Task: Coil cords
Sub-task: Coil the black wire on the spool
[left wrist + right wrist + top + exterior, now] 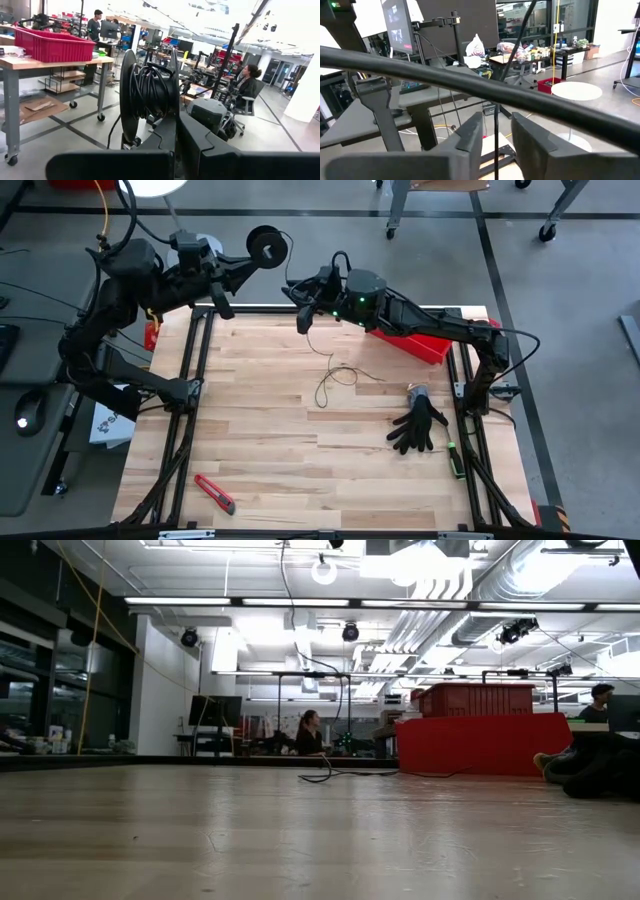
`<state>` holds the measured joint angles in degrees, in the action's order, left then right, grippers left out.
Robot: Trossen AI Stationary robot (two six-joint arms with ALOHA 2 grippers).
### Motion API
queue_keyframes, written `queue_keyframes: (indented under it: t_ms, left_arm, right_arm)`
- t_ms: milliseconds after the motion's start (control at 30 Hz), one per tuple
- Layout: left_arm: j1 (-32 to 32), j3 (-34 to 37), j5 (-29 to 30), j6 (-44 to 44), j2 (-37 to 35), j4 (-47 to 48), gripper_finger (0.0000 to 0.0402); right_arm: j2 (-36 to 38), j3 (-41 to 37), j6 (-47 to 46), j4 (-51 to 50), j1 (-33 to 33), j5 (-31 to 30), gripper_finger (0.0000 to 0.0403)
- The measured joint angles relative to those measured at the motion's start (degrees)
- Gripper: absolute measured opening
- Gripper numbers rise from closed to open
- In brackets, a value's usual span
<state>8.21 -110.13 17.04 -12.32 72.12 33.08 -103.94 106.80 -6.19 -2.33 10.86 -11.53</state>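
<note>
Surface: a pale wooden plank table [300, 440] framed by black metal rails, seen from above.
Room: a grey concrete floor around the table; the low view looks across the planks into a bright workshop with white ceiling ducts and a seated person [308, 732] far behind.
On the table: a red plastic bin [415, 340] at the far right edge, a black work glove [418, 425] near the right rail, a red-handled utility knife [215, 493] near the front left.
Cord: a very thin, dark string-like cord [335, 375] lies in a loose loop near the table's middle and rises toward the right gripper.
Spool: a small round black spool [266, 246], wound with dark cord, held in the air beyond the far edge of the table.
Left gripper [245, 265]: closed on the spool's edge, off the far left corner.
Right gripper [305, 308]: above the far edge, fingers narrowly apart with the cord running straight between them; contact cannot be told.
</note>
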Motion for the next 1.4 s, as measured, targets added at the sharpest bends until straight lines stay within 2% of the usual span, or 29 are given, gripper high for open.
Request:
queue_keyframes:
  t_ms: [100, 233, 600, 667, 800, 1033, 1267, 1400]
  left_arm:
    - [0.00, 0.00, 0.00, -0.01, -0.02, 0.03, 0.0000]
    - [0.00, -0.01, 0.02, -0.02, -0.02, 0.23, 0.0000]
    - [0.02, 0.01, 0.07, -0.48, -0.02, 0.32, 0.0000]
    - [0.02, 0.01, 0.07, -0.50, -0.02, 0.31, 0.0000]
    - [0.02, 0.01, 0.07, -0.55, -0.02, 0.40, 0.0000]
    - [0.02, 0.03, 1.09, -1.66, -0.02, 0.38, 0.0000]
    - [0.03, 0.03, 3.07, -10.96, 0.28, -0.06, 0.0000]
    - [0.02, 0.05, 2.92, -20.78, 1.03, -0.37, 0.0000]
  right_arm:
    - [0.00, 0.00, 0.14, 0.17, 0.00, -0.05, 0.0061]
    - [0.00, 0.00, -0.40, 1.21, 0.00, -0.07, 0.0053]
    - [0.00, 0.00, 0.17, 2.60, 0.00, -0.09, 0.0085]
    - [0.00, 0.00, 0.19, 2.31, 0.00, -0.09, 0.0071]
    - [0.00, 0.00, 0.20, 2.21, -0.18, -0.14, 0.0011]
    - [0.00, 0.00, 2.29, 4.89, -3.89, -0.37, 0.0002]
    - [-0.24, 0.00, 5.30, 11.04, -8.13, -0.46, 0.0001]
    - [-0.37, 0.00, 6.42, 13.89, -8.88, -0.46, 0.0001]
